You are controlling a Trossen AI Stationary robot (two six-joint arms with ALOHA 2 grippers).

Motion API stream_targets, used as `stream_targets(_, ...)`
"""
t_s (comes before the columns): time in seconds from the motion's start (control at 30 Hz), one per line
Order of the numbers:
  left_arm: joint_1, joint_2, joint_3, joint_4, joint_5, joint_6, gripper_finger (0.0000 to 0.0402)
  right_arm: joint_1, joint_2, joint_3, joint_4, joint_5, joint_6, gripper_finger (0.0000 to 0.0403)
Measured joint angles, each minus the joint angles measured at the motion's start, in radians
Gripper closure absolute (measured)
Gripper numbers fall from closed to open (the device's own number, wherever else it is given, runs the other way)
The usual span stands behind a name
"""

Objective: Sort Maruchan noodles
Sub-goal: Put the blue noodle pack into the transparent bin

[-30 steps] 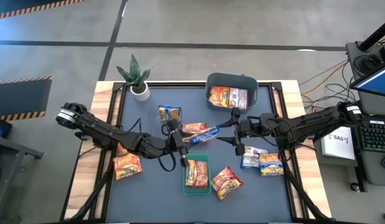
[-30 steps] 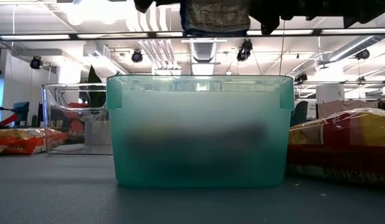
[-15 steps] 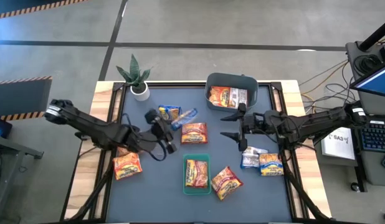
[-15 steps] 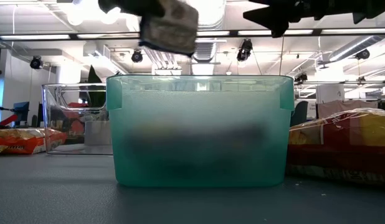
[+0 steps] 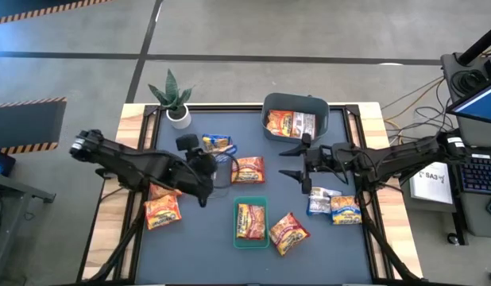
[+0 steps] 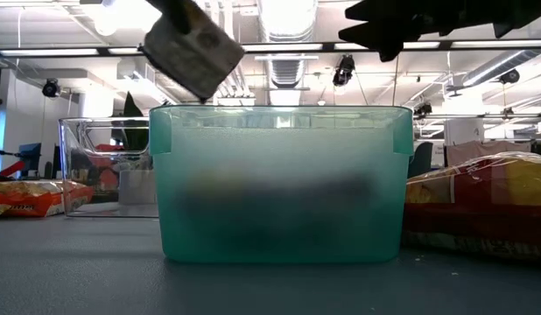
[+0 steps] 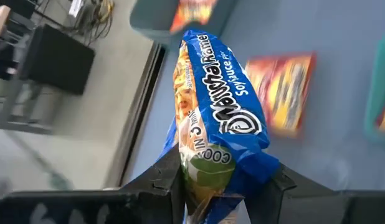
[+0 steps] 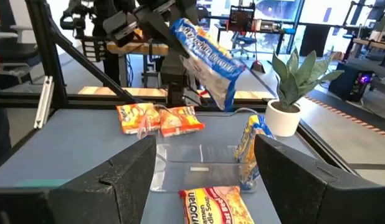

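High view: left gripper (image 5: pixel 204 163) sits over the middle-left of the worktop (image 5: pixel 190 246), near a blue packet (image 5: pixel 217 144) lying toward the far edge. Right gripper (image 5: pixel 291 161) hangs right of centre, fingers spread wide, nothing between them. Orange packet (image 5: pixel 247 169) lies between the two grippers. Green tray (image 5: pixel 251 240) near the front edge holds one packet; grey-blue bin (image 5: pixel 295 102) at the far edge holds more.

Low view: green tray (image 6: pixel 279 184) fills the centre; a packet (image 6: pixel 193 48) hangs tilted above its left side.

Left wrist view: fingers clamped narrow on a blue Maruchan packet (image 7: pixel 216 130), held off the worktop.

Right wrist view: open fingers (image 8: pixel 111 186) empty; the held blue packet (image 8: pixel 206 61) hangs in the air across the worktop, potted plant (image 8: pixel 289 93) behind.
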Motion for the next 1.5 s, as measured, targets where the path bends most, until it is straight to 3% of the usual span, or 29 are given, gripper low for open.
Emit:
stream_targets(0.3,-0.026,0.213,0.15,-0.169,-0.043,0.134,0.03,-0.026,0.034,0.0,-0.002,0.002,0.255,0.0147)
stream_targets(0.47,-0.051,0.314,0.19,-0.314,-0.177,0.133,0.03,-0.028,0.034,0.0,-0.008,-0.001,0.357,0.0153)
stream_targets(0.63,-0.101,0.369,0.187,-0.315,-0.309,0.207,0.03,-0.056,0.04,0.012,0.009,-0.021,0.503,0.0149)
stream_targets(0.9,-0.219,0.386,0.187,-0.294,-0.579,0.226,0.03,-0.138,0.183,0.12,0.011,-0.232,0.61,0.0118)
stream_targets(1.07,-0.247,0.386,0.187,-0.245,-0.591,0.228,0.03,-0.199,0.295,0.244,0.015,-0.427,0.657,0.0105)
stream_targets(1.17,-0.257,0.388,0.187,-0.175,-0.589,0.308,0.03,-0.23,0.357,0.317,0.012,-0.549,0.704,0.0101)
stream_targets(1.33,-0.276,0.406,0.186,-0.087,-0.602,0.461,0.03,-0.242,0.457,0.42,0.006,-0.674,0.776,0.01)
stream_targets(1.5,-0.284,0.423,0.186,-0.087,-0.645,0.478,0.03,-0.242,0.546,0.489,0.003,-0.757,0.845,0.0101)
